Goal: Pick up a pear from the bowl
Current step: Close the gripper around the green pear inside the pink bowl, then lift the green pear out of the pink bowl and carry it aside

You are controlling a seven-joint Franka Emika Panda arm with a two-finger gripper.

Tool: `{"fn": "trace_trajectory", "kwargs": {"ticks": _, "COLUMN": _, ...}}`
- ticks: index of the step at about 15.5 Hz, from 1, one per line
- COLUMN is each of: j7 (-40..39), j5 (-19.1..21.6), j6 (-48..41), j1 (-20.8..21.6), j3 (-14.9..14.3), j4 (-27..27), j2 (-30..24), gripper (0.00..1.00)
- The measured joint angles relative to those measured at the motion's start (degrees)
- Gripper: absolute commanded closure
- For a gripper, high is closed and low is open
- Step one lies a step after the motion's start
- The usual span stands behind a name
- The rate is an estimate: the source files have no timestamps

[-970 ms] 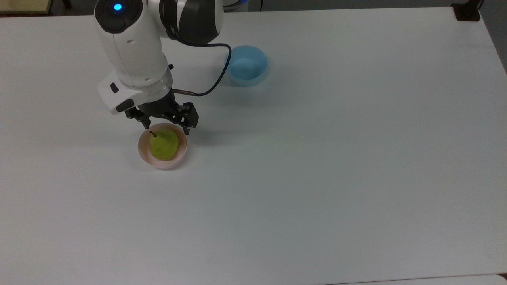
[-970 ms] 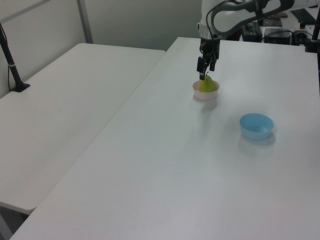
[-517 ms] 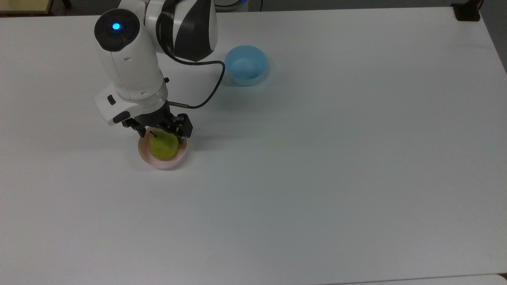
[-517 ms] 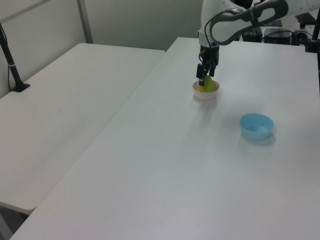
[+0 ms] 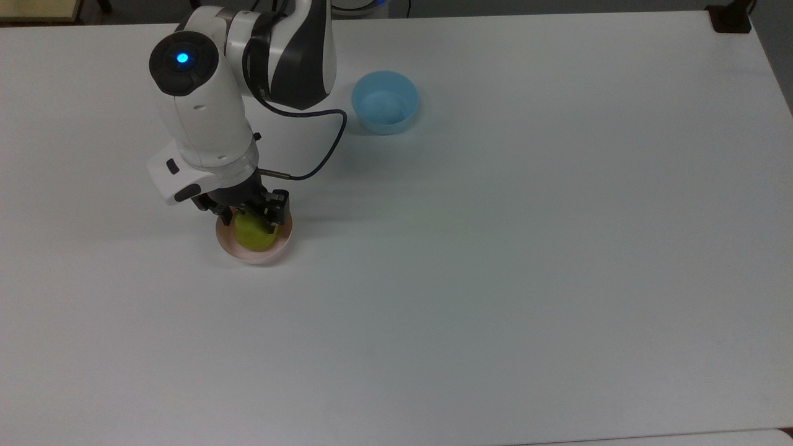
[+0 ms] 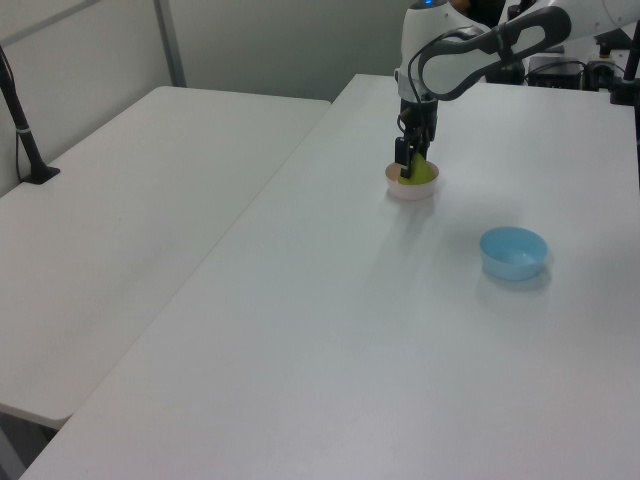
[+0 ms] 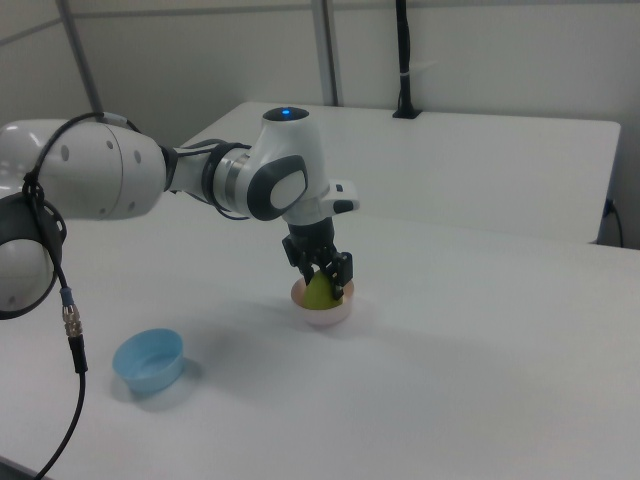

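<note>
The hand (image 5: 253, 217) is spread, its 2 fingers straddling the pear (image 5: 253, 234) in the pink bowl (image 5: 257, 254) on the counter (image 5: 495, 248).

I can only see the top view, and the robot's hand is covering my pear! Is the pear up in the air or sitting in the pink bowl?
Observer: In the right view the pear sits down in the pink bowl, not lifted.
Operator: How low is the gripper?
Observer: The right view shows the gripper down at the pear's top, just above the bowl's rim.
Operator: Is the blue bowl taller?
Observer: Yes, from the side in the left view the blue bowl has higher walls than the pink one.
</note>
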Motion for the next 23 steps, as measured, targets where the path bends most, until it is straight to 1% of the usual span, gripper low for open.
{"fn": "trace_trajectory", "kwargs": {"ticks": 1, "j7": 0.0, "j5": 0.0, "j6": 0.6, "j1": -0.1, "j3": 0.0, "j4": -0.1, "j2": 0.1, "gripper": 0.67}}
{"fn": "trace_trajectory", "kwargs": {"ticks": 2, "j7": 0.0, "j5": 0.0, "j6": 0.7, "j1": -0.1, "j3": 0.0, "j4": -0.2, "j2": 0.0, "gripper": 0.68}}
{"fn": "trace_trajectory", "kwargs": {"ticks": 4, "j7": 0.0, "j5": 0.0, "j6": 0.8, "j1": -0.1, "j3": 0.0, "j4": -0.2, "j2": 0.1, "gripper": 0.82}}
{"fn": "trace_trajectory", "kwargs": {"ticks": 5, "j7": 0.0, "j5": 0.0, "j6": 0.8, "j1": -0.1, "j3": 0.0, "j4": -0.2, "j2": 0.1, "gripper": 0.96}}
{"fn": "trace_trajectory", "kwargs": {"ticks": 6, "j7": 0.0, "j5": 0.0, "j6": 0.8, "j1": -0.1, "j3": 0.0, "j4": -0.2, "j2": 0.1, "gripper": 1.0}}
{"fn": "trace_trajectory", "kwargs": {"ticks": 12, "j7": 0.0, "j5": 0.0, "j6": 0.8, "j1": -0.1, "j3": 0.0, "j4": -0.2, "j2": -0.2, "gripper": 1.0}}
{"fn": "trace_trajectory", "kwargs": {"ticks": 16, "j7": 0.0, "j5": 0.0, "j6": -0.7, "j1": 0.0, "j3": 0.0, "j4": 0.7, "j2": -2.3, "gripper": 1.0}}
{"fn": "trace_trajectory", "kwargs": {"ticks": 20, "j7": 0.0, "j5": 0.0, "j6": -5.9, "j1": 0.1, "j3": 0.0, "j4": 3.9, "j2": -4.3, "gripper": 1.0}}
{"fn": "trace_trajectory", "kwargs": {"ticks": 23, "j7": 0.0, "j5": 0.0, "j6": -13.6, "j1": 0.0, "j3": 0.0, "j4": 9.1, "j2": -5.1, "gripper": 1.0}}
